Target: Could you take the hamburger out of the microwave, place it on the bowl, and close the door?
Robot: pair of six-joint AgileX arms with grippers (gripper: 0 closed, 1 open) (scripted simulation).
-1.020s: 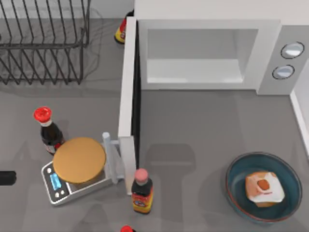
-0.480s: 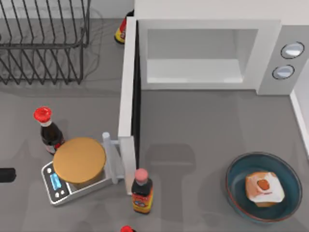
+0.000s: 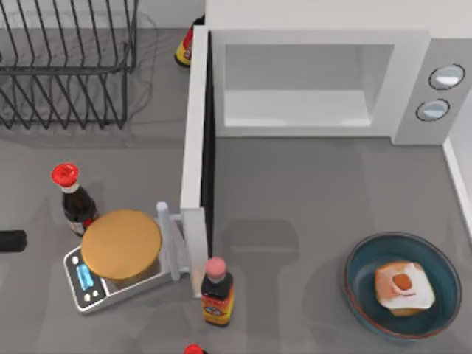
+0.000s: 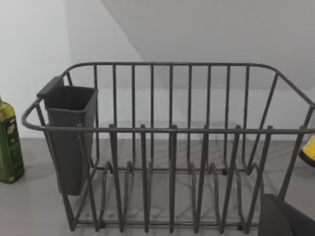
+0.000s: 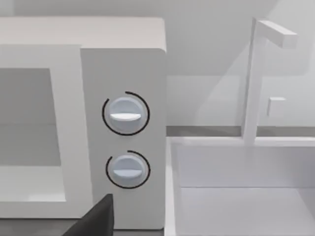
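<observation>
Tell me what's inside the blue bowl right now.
The hamburger sits inside the bowl, slightly right of centre, its orange-red spot facing up. The bowl floor beneath the bun is covered, so nothing there can be seen.

No text can be read: the bottle labels (image 3: pixel 216 308) and the blue display of the scale (image 3: pixel 85 278) stay illegible.

Light: even, bright, diffuse from above | Shadows: soft, faint, cast on the desk (image 3: pixel 295 192) beside the door (image 3: pixel 195 147) and wire rack (image 3: pixel 66 66) | Glare: slight sheen on bowl (image 3: pixel 358 287) | Focus: mildly soft throughout
</observation>
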